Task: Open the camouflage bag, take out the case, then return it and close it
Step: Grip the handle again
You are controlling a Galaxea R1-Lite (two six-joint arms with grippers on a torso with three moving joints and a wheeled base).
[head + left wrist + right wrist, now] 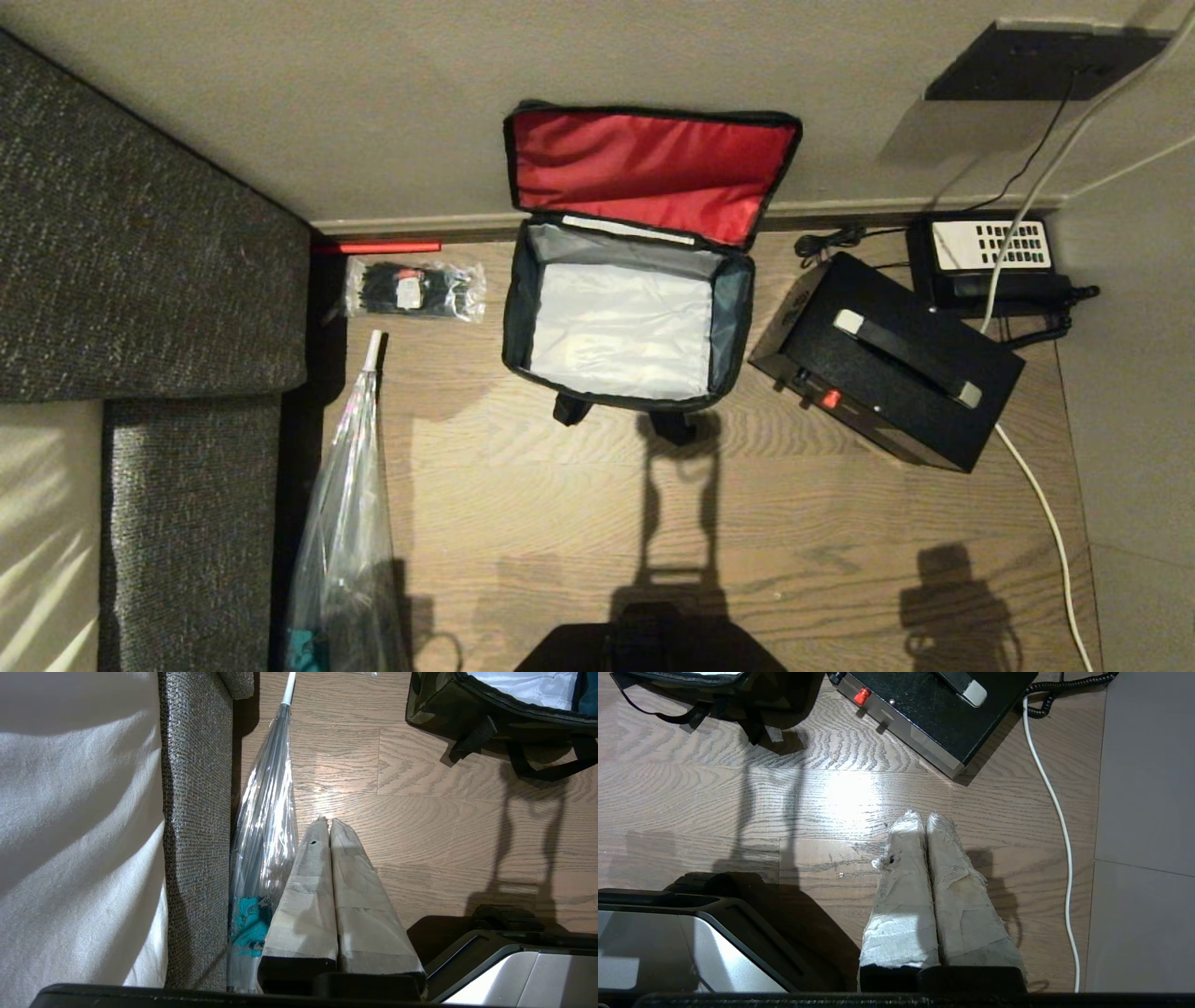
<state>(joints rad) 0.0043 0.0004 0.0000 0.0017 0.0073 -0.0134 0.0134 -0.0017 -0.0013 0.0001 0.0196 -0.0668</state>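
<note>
Red-lined camouflage bag [627, 271] lies open on wood floor [560, 523]; case [887, 359] beside it, apart. L tool [325, 823] & R tool [923, 817] pressed closed, empty.

A pale oak-grain plank floor [766, 523] meets a plain beige wall [373, 103]; a dark grey woven-fabric sofa [140, 271] fills the floor's left edge.
</note>
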